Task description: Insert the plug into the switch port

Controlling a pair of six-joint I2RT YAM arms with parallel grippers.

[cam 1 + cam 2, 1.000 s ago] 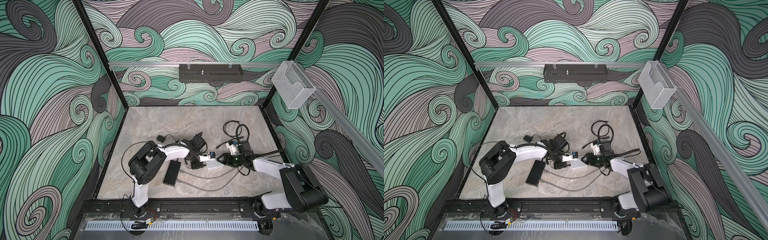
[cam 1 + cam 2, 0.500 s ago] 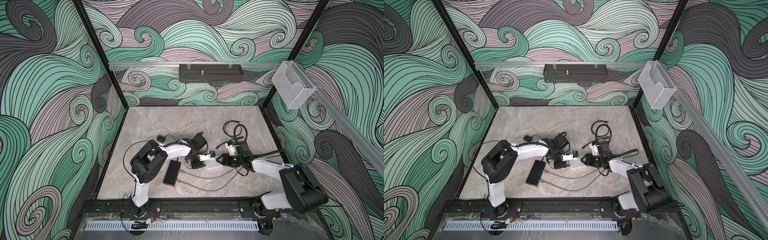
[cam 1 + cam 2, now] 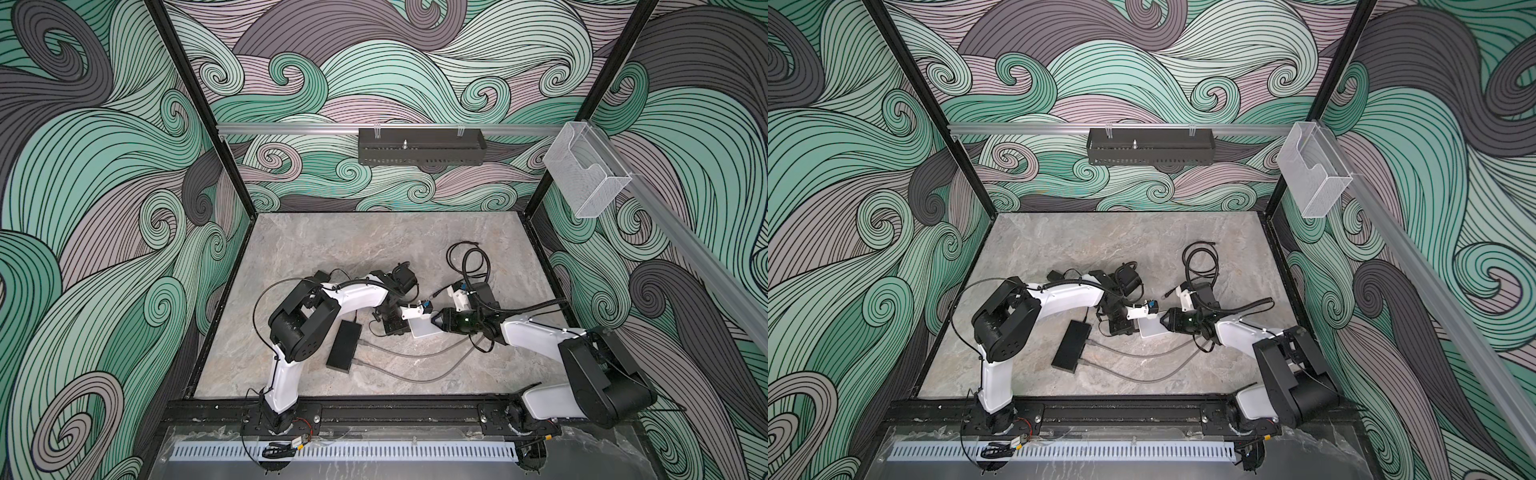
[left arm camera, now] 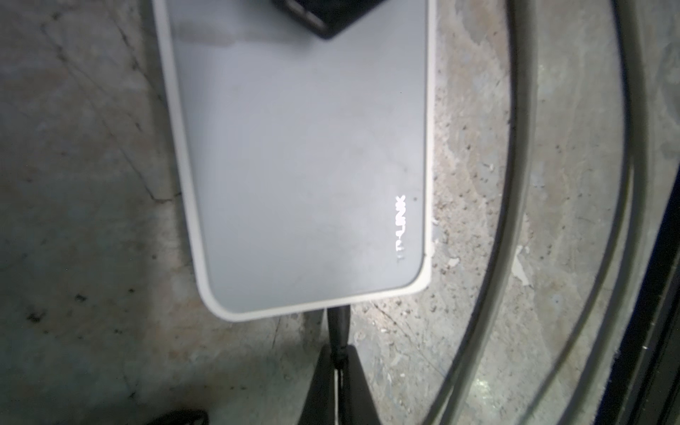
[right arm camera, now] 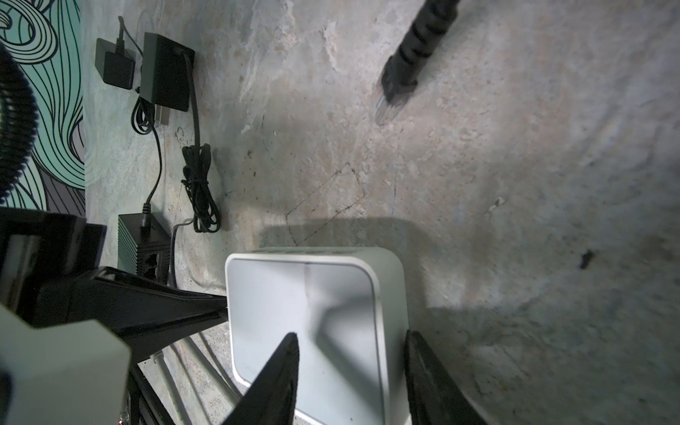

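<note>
- Left arm (image 3: 357, 295) is leaning a little further right than a second ago; the switch (image 4: 301, 158) is lying where it was.
- Black rail (image 3: 374, 411) is carrying both arm bases at the front.
- Grey marbled table (image 3: 353, 245) is bearing a black box (image 3: 344, 346) with grey cables (image 3: 415, 355).
- Left gripper (image 4: 337, 353) is pinching the plug (image 4: 338, 320), whose tip is meeting the switch's edge; whether it is seated, I cannot tell.
- Right gripper (image 5: 351, 335) is standing spread, one finger over the switch, one beside it.
- Black cable (image 3: 473, 262) is coiling beyond.
- Wave-patterned walls (image 3: 104, 208) are closing the cell, with a black tray (image 3: 419, 151) and a clear holder (image 3: 582, 174) hanging high.
</note>
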